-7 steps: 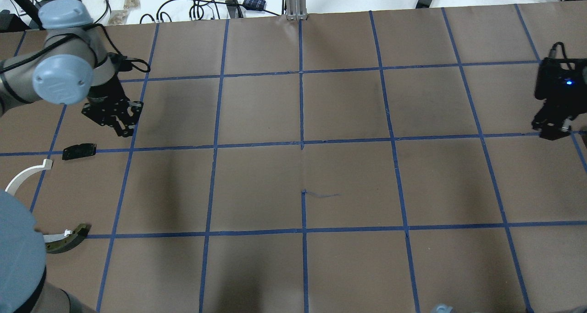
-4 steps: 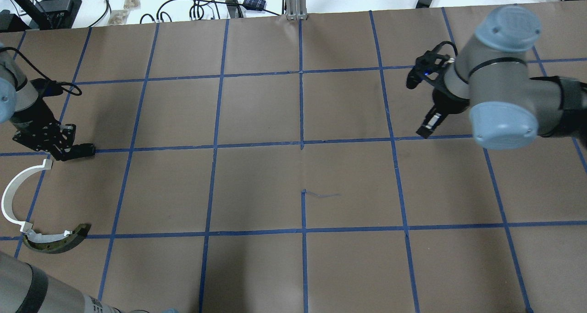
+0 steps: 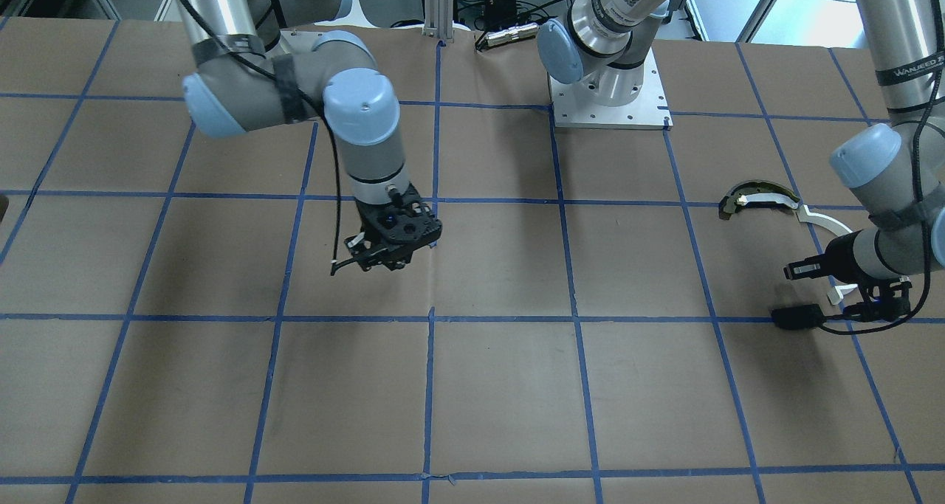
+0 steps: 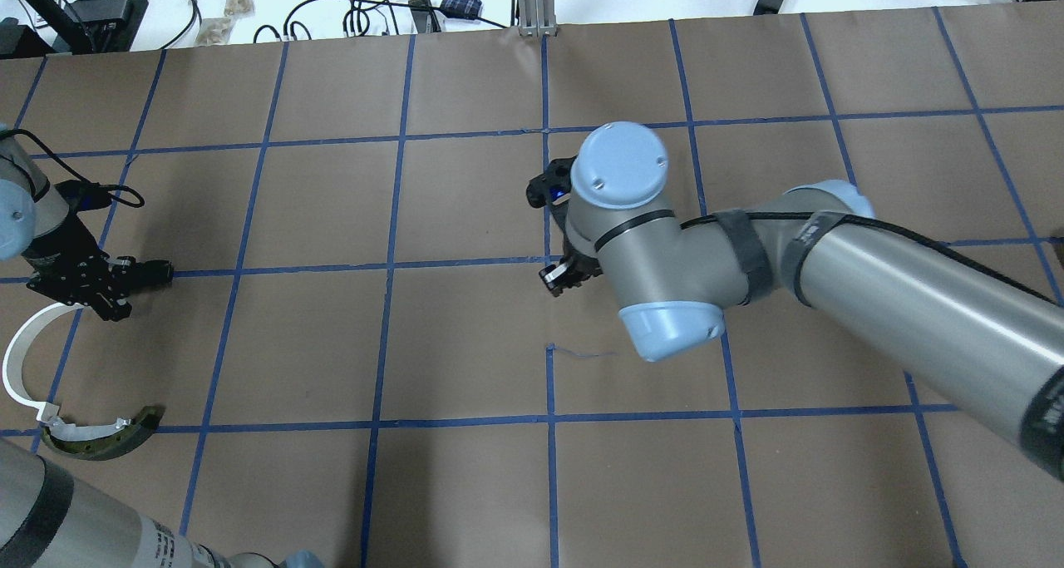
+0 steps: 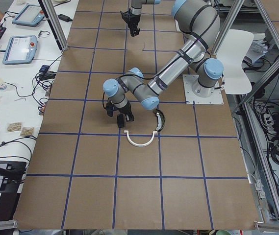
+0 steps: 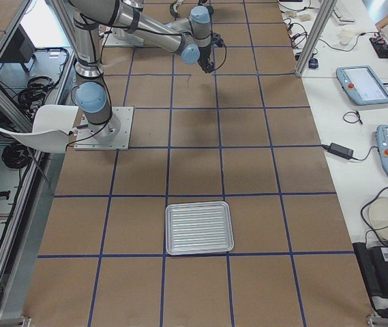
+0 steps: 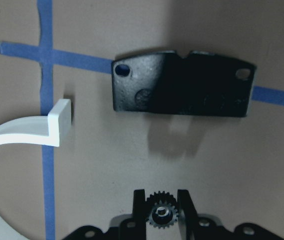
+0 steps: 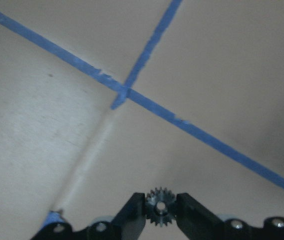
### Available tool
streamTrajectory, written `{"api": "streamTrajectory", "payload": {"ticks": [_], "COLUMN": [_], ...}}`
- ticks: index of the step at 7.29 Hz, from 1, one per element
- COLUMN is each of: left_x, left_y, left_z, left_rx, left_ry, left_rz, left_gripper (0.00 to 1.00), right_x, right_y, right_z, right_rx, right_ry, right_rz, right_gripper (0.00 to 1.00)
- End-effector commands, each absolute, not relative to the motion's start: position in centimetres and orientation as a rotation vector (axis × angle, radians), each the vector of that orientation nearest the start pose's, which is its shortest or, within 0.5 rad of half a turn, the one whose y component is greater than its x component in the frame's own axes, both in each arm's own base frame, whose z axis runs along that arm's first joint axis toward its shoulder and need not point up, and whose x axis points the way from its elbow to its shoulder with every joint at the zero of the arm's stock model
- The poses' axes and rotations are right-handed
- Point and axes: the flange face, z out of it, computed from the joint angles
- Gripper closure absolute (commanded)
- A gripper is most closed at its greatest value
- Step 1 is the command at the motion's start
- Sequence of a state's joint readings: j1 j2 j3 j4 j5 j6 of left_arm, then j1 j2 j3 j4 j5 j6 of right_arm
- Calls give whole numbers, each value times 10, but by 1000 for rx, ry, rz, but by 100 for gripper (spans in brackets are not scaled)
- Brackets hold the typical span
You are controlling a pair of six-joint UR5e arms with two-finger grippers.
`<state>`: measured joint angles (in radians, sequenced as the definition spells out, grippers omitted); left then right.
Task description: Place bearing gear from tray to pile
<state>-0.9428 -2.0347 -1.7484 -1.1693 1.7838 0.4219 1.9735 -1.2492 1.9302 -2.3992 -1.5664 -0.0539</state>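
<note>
Front view: left jaws at the right edge, low beside the pile's black plate [image 3: 796, 316]. Right jaws are mid-frame over the bench [image 3: 517, 386].
Overhead: white arc [image 4: 17, 360] and dark curved piece [image 4: 108, 439] at far left.
Left wrist: left jaws pinch a gear [image 7: 161, 218], with the plate above it in frame.
Right wrist: right jaws pinch a second gear [image 8: 160, 206].
Right-side view: tray [image 6: 200, 227] at lower centre.
Judged step: drop-off. Next, the left lowers and releases beside the plate. The right sets its gear down mid-table.

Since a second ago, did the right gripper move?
Yes. The right gripper swept leftward in the overhead view, from the right edge to the middle blue tape line.
</note>
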Motion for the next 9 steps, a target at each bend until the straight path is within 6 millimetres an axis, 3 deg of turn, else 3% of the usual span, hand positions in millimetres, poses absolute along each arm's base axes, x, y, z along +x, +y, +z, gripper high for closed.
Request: {"api": "streamTrajectory", "payload": {"ticks": [1,2,3,4,5,6,7,8,9], "left_x": [255,260,258,258,257,256,256,250,230], "left_y": [-529,-525,-521,-519,-519,-520,-519,-525,-540], "left_z": [185,185,180,177,177,179,178,188,205], "left_rx": [-291,-294,-297,-301,-312,-314,-314,-301,-278], "left_ry": [3027,3011,3014,3017,3018,3019,3021,3018,3029], "left_rz": [500,521,536,546,538,537,540,514,452], "left_gripper": [100,100,100,84,20,4,0,0,0], "right_x": [401,408,412,402,375,326,271,217,162], "right_y": [-449,-458,-464,-474,-504,-535,-560,-569,-573], "right_z": [214,208,201,207,234,267,315,368,406], "right_rx": [-465,-457,-376,-312,-237,-236,-288,-188,-114], "right_ry": [3052,3038,3033,3034,3026,3045,3037,3049,3077], "right_rz": [-211,-206,-184,-203,-286,-271,-272,-178,-74], "right_gripper": [78,63,26,9,0,0,0,0,0]}}
